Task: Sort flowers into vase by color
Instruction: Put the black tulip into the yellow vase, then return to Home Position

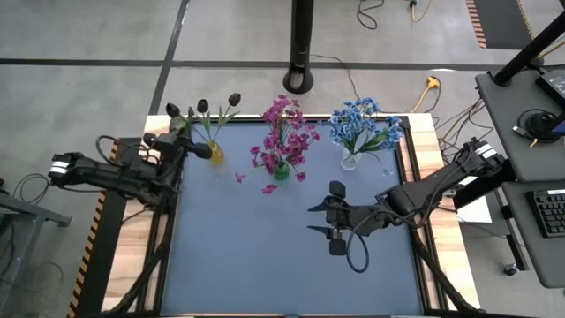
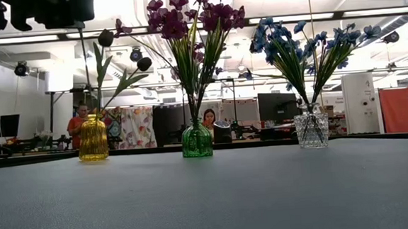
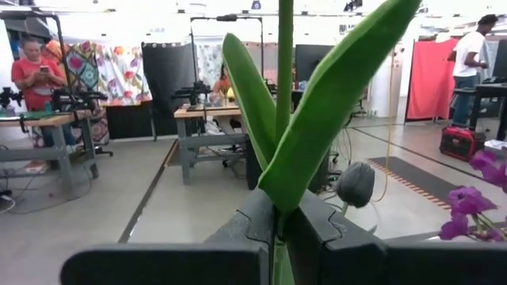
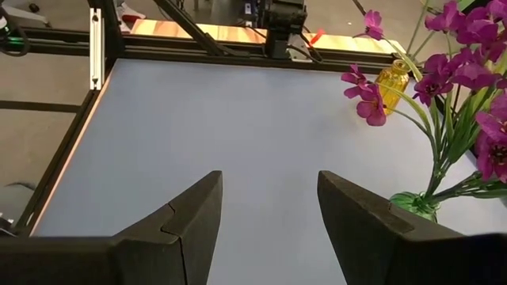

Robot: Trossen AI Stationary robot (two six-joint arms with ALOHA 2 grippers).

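Grey-blue tabletop [image 1: 265, 256] edged in pale wood on a dark frame. Standing on it along the far edge, well apart — yellow vase [image 2: 93, 139], green vase [image 2: 197, 140], clear glass vase [image 2: 311, 130] — each upright and holding flowers.

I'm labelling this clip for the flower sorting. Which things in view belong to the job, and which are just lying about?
Job:
- dark buds in yellow vase
- magenta flowers in green vase
- blue flowers in clear vase
- left claw, shut on a green stem
- right claw, open

Not part:
- cables on the floor
- keyboard
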